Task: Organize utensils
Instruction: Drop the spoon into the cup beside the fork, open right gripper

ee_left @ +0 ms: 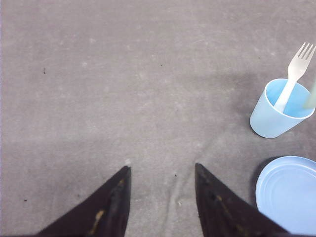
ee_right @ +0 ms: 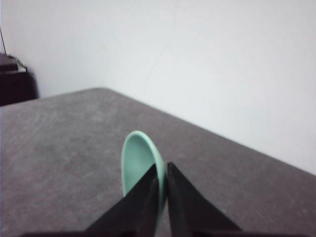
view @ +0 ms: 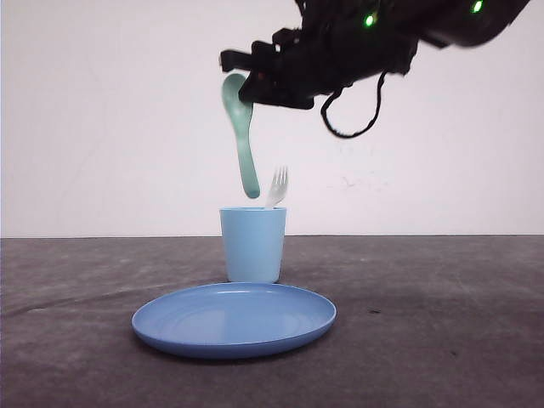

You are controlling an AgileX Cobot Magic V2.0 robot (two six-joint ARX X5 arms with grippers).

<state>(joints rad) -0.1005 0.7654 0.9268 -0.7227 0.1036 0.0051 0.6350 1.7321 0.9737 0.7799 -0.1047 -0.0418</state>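
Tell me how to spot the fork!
Find the round blue plate on the grey table; the light blue cup stands right behind it. The fork pokes out of that cup, white with prongs, unlike the mint-green spoon dangling above.

Low frontal view; downward left-wrist view, both on cup (view: 252, 244).

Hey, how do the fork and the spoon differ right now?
Colour: the fork is white, the spoon mint green. Place: the fork stands in the cup, tines up; the spoon hangs above the cup, handle down, its tip not yet inside. Hold: the right end effector grips the spoon at its bowl end, while nothing touches the fork. Both are plastic-looking utensils of similar length.
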